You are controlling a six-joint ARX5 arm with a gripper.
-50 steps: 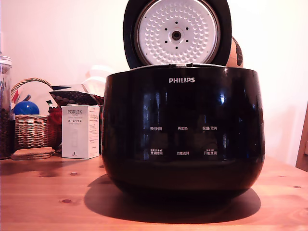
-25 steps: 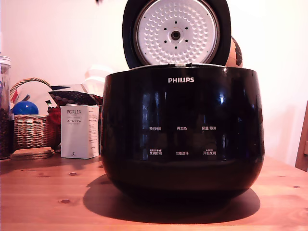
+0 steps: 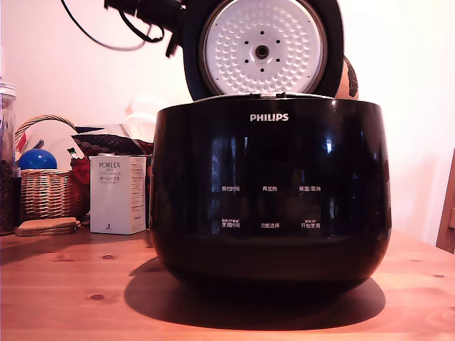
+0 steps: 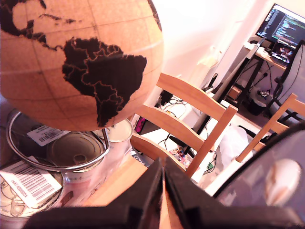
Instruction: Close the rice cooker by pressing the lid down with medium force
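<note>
The rice cooker (image 3: 270, 192), a big glossy black pot with a white PHILIPS logo, stands on the wooden table (image 3: 64, 291). Its lid (image 3: 261, 47) stands raised upright, with the white dimpled inner plate facing the exterior camera. My dark arm (image 3: 149, 11), trailing a cable, reaches in from the exterior view's upper left and ends by the lid's left rim. In the wrist view my gripper (image 4: 162, 187) has its two dark fingers pressed together with nothing between them. Beside it curves the lid's glossy black back (image 4: 267, 186).
A white PORLEX box (image 3: 117, 194), a wicker basket (image 3: 48, 192) with a blue ball and a glass jar (image 3: 7, 156) stand left of the cooker. Behind it the wrist view shows a cork globe (image 4: 71, 62), tins (image 4: 76, 152) and wooden chairs (image 4: 190, 119).
My arm and its cable have come into the exterior view from the upper left and now sit beside the lid's left rim. The lid still stands upright.
</note>
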